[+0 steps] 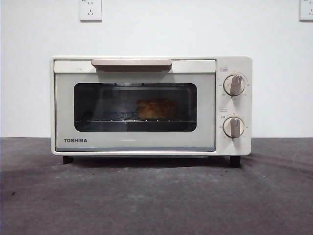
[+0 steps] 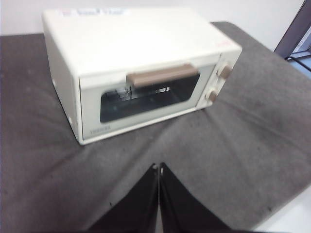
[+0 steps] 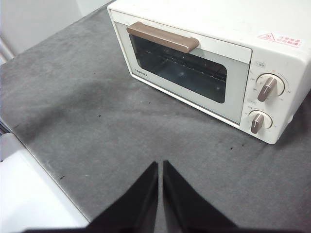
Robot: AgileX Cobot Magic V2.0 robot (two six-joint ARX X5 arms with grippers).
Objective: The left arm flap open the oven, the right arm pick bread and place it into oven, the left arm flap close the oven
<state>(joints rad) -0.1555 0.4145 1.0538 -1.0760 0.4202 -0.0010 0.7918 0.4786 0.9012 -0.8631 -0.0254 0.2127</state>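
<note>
The cream-white Toshiba oven [image 1: 146,147] stands on the grey table with its door shut and its beige handle [image 1: 131,62] up. The golden bread [image 1: 156,108] lies on the wire rack inside, seen through the dark window, right of its middle. The oven also shows in the left wrist view [image 2: 131,43] and in the right wrist view [image 3: 204,29]. My left gripper [image 2: 159,167] is shut and empty, well back from the oven's front. My right gripper [image 3: 160,165] is shut and empty, also back from the oven. Neither arm shows in the front view.
Two round knobs [image 1: 234,84] sit on the oven's right panel. The grey mat [image 1: 156,200] runs in front of the oven. The table's edge [image 3: 43,165] shows in the right wrist view. A white wall with outlets [image 1: 90,10] stands behind.
</note>
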